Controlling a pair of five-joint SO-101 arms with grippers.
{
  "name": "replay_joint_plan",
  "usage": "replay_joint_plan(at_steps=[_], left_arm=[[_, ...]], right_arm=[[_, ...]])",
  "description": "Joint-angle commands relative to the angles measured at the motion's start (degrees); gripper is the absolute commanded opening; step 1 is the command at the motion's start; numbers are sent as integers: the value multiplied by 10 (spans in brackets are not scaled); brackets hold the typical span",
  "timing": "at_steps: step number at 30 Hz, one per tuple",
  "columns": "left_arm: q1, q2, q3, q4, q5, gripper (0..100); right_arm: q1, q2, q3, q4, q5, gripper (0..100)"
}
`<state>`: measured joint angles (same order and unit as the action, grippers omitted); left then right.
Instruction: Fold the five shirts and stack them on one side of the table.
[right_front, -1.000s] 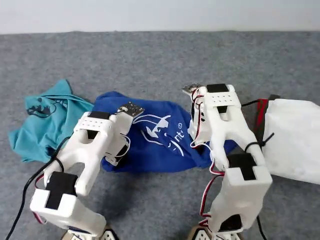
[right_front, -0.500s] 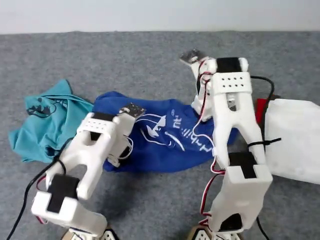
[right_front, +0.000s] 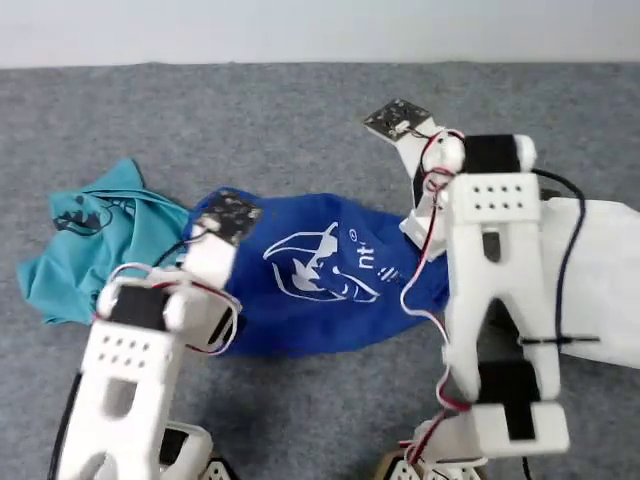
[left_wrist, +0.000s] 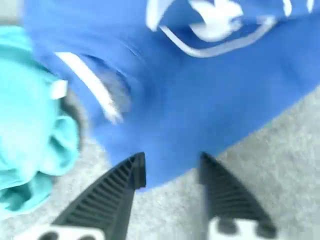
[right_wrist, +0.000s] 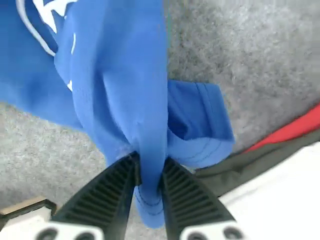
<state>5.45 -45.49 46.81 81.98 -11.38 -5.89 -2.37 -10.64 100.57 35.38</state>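
The blue shirt (right_front: 320, 290) with white print lies bunched in the middle of the grey table. My right gripper (right_wrist: 149, 162) is shut on a raised fold of the blue shirt (right_wrist: 125, 75) at its right end; in the high view the right gripper (right_front: 418, 230) stands at that corner. My left gripper (left_wrist: 172, 167) hangs open over the near left edge of the blue shirt (left_wrist: 200, 100), its fingers apart above the hem. A crumpled teal shirt (right_front: 90, 240) lies to the left, touching the blue one. A white shirt (right_front: 600, 270) lies at the right.
Under the white shirt (right_wrist: 280, 190) a red cloth (right_wrist: 295, 130) and a dark cloth (right_wrist: 225, 172) stick out beside the blue sleeve. The teal shirt (left_wrist: 30, 125) sits close to my left fingers. Bare grey carpet (right_front: 250, 110) runs along the far side and the near middle.
My right arm has risen, lifting the blue shirt's corner with it. My left arm has risen off the shirt's near left edge.
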Motion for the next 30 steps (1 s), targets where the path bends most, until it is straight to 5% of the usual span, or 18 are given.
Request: replay_joint_plan(at_steps=[1,8,17,23,30], left_arm=[[-14,-69,-15,9,3,232],[-19,-84,-16,16,-17,232],[-80,-55,-27,-103,19,232],[-82,111,-94,-138,20,231],[-77,375,-313,-126,20,235]], right_arm=[[8,-80,-4,24,17,9],[8,-161,22,25,45,9],[8,-320,273,23,114,9],[9,-360,419,-2,127,9],[9,-363,463,-28,126,9]])
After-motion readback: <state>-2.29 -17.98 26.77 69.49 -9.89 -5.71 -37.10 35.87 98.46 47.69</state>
